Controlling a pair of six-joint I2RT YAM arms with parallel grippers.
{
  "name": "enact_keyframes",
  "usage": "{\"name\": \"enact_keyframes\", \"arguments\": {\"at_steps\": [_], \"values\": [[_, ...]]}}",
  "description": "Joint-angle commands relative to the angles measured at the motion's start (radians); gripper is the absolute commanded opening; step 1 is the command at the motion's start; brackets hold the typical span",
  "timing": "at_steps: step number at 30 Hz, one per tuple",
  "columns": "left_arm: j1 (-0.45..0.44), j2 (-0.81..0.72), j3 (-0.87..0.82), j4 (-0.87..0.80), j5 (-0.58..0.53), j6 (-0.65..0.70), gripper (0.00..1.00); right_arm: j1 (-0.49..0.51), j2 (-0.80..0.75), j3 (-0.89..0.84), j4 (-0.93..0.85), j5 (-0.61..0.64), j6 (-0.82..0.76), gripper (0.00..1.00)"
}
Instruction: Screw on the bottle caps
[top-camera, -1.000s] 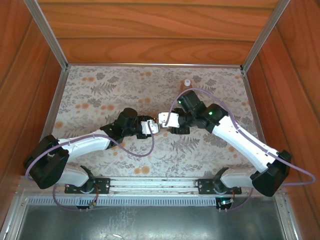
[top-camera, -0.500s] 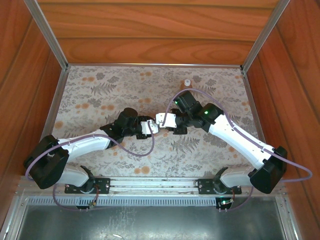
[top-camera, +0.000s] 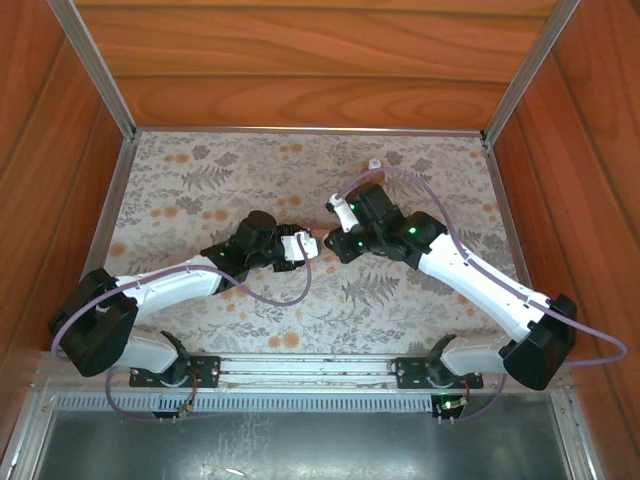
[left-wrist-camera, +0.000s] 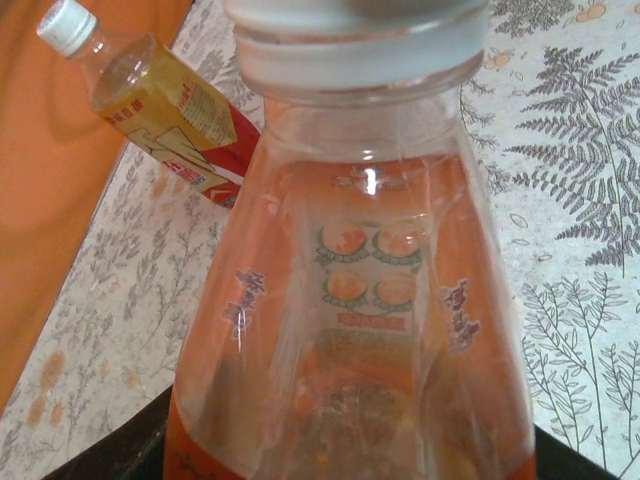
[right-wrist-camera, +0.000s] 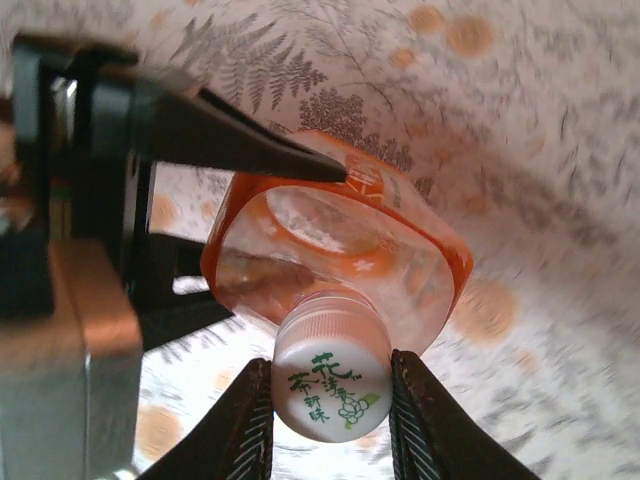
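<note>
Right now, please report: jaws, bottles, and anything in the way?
Status: left jaws shut on wide bottle, right jaws shut on its cap. Far side: slim bottle, capped. Nothing in the way.

At counter (top-camera: 200, 180) centre: wide squarish plastic bottle (right-wrist-camera: 330, 240), small round cap (right-wrist-camera: 330, 385) atop; slim round plastic bottle (left-wrist-camera: 165, 105) behind it, near far edge

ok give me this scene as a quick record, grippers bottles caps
left gripper: shut on wide bottle
right gripper: shut on green-printed cap, a finger each side
green-printed cap: sitting on the wide bottle's neck
slim bottle: white cap on, apart from both arms
table: fern-patterned cover
</note>
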Motion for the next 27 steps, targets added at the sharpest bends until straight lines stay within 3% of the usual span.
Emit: {"name": "enact_keyframes", "arguments": {"at_steps": [1,3,5,10,12,16,19,23,27], "values": [[-0.012,-0.003,0.017,0.000,0.056,0.022,0.53,-0.007,0.021,-0.001,0.019,0.049,0.394,0.05],[-0.012,-0.007,0.012,-0.001,0.060,0.017,0.53,-0.007,0.005,-0.007,0.028,0.037,0.365,0.11],[-0.015,-0.008,0.006,0.000,0.062,0.016,0.53,-0.007,-0.027,-0.027,0.086,-0.002,0.216,0.27],[-0.018,-0.038,-0.003,0.000,0.080,0.009,0.53,-0.007,-0.165,-0.119,0.210,-0.026,-0.357,0.69],[-0.023,-0.050,-0.010,0.000,0.083,0.012,0.53,-0.007,-0.206,-0.125,0.189,-0.030,-0.565,0.76],[-0.028,-0.071,-0.024,-0.001,0.091,0.022,0.53,-0.007,-0.254,-0.114,0.091,-0.118,-0.983,0.78],[-0.033,-0.096,-0.037,-0.004,0.113,0.024,0.53,-0.007,-0.236,-0.064,-0.010,-0.156,-1.176,0.79],[-0.033,-0.110,-0.044,-0.011,0.137,0.006,0.53,-0.007,-0.166,0.020,-0.127,-0.156,-1.285,0.75],[-0.033,-0.111,-0.045,-0.019,0.136,0.014,0.53,-0.007,-0.120,0.041,-0.124,-0.169,-1.303,0.64]]}}
